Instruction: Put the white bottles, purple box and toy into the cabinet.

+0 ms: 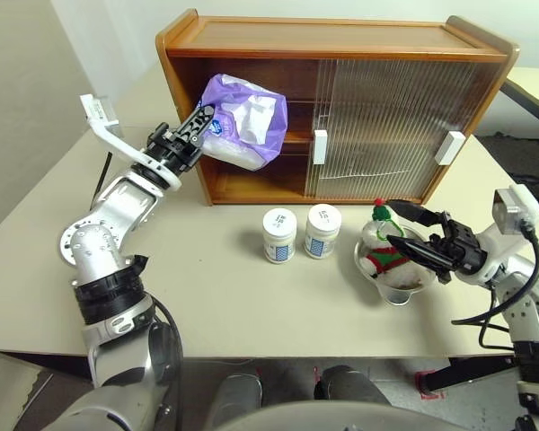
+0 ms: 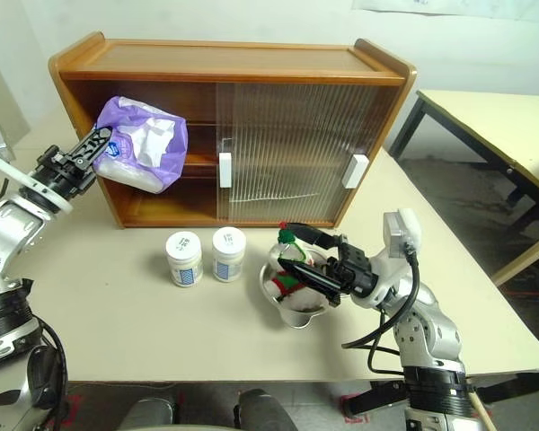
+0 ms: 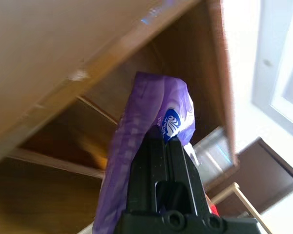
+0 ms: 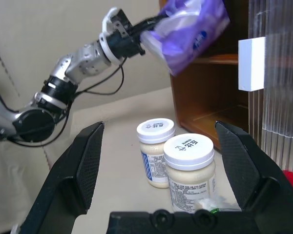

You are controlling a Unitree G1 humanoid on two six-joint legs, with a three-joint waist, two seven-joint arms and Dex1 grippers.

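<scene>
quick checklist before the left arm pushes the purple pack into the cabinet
1. Grip on the pack: ok. The left gripper is shut on the purple tissue pack, which hangs clear of the table.
2. Way in: ok. The cabinet stands open on its left side, its ribbed doors slid to the right.
3. Height against the shelf: cannot tell. The pack hangs across the middle shelf's front edge.
4. Room on the shelves: ok as far as the open part shows.
5. Right gripper out of the way: ok. It is open around the toy in the steel bowl.
6. Two white jars away from the arm's path: ok.
</scene>
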